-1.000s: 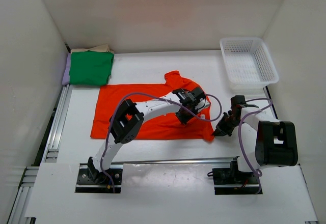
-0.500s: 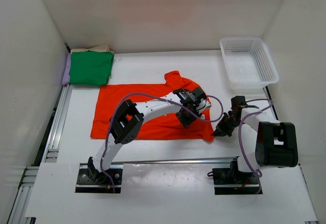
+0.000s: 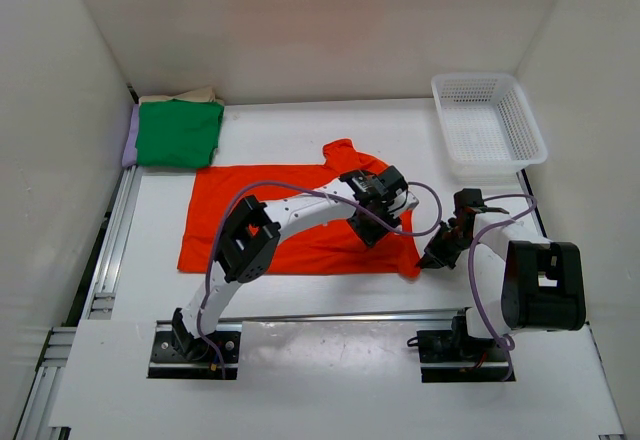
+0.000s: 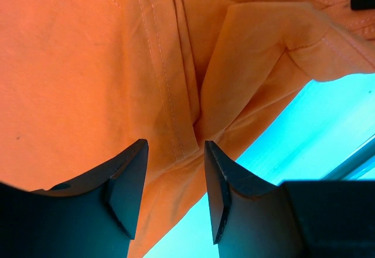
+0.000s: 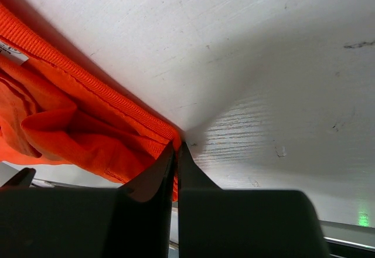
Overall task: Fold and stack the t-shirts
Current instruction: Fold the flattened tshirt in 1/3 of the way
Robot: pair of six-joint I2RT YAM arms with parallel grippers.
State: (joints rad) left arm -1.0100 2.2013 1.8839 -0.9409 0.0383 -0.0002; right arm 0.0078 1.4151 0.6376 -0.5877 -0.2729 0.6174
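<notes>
Orange shirt [image 3: 290, 222] spread at centre, left claw [image 4: 176, 146] apart above its sleeve seam, right claw [image 5: 174, 148] clamped on the near end of its collar, bare table [image 5: 263, 64] right of that edge, green shirt [image 3: 178, 133] far-left.

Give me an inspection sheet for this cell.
Surface: white table, lightly scuffed.
Job's things: orange-red t-shirt spread mid-table, right side bunched; green t-shirt folded far left atop lilac t-shirt and beige t-shirt.
Clutter: white mesh basket far right, nothing inside.
Grippers: left gripper open over a shirt fold; right gripper shut on its near right corner.
Cables: purple cables; one arcs over the shirt.
Surroundings: white walls, metal rails.
</notes>
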